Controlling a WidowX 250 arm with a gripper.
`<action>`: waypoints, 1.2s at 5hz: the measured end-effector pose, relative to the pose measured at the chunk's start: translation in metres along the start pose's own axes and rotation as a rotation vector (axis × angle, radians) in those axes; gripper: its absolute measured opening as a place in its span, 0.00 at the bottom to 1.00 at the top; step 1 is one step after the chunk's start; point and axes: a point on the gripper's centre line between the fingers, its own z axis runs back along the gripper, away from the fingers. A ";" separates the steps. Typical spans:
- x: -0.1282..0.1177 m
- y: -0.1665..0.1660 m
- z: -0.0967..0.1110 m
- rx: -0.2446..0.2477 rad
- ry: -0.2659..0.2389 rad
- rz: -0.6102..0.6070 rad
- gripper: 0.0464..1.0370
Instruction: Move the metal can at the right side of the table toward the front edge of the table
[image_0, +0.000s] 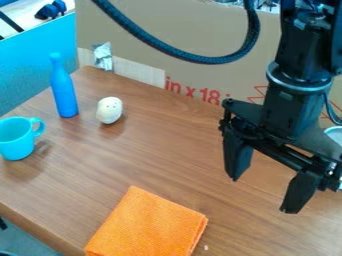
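Presently, the black gripper (262, 194) hangs at the right side of the view, over the wooden table (180, 145). Its two fingers (237, 156) are released: they point downward and stand wide apart from each other. Near them is an orange cloth (150, 225), which is folded and lies flat on the table, to the left of the fingers and more to the front. It is apart from them. Farther from the fingers, to the left and toward the back, there is a white egg-shaped object (109, 110) with small dark dots. Just beside it, still farther from the fingers, a blue bottle (63, 90) stands upright. The farthest of these on the left is a light blue mug (16, 139), also upright, and its handle is turned toward the side of the fingers. Behind the fingers and the table stands brown cardboard (190, 52).
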 end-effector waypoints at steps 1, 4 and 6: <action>-0.001 0.000 -0.008 0.012 0.027 -0.001 0.96; 0.107 -0.022 -0.042 0.073 0.056 0.031 0.96; 0.129 -0.025 -0.037 0.032 -0.023 0.071 0.96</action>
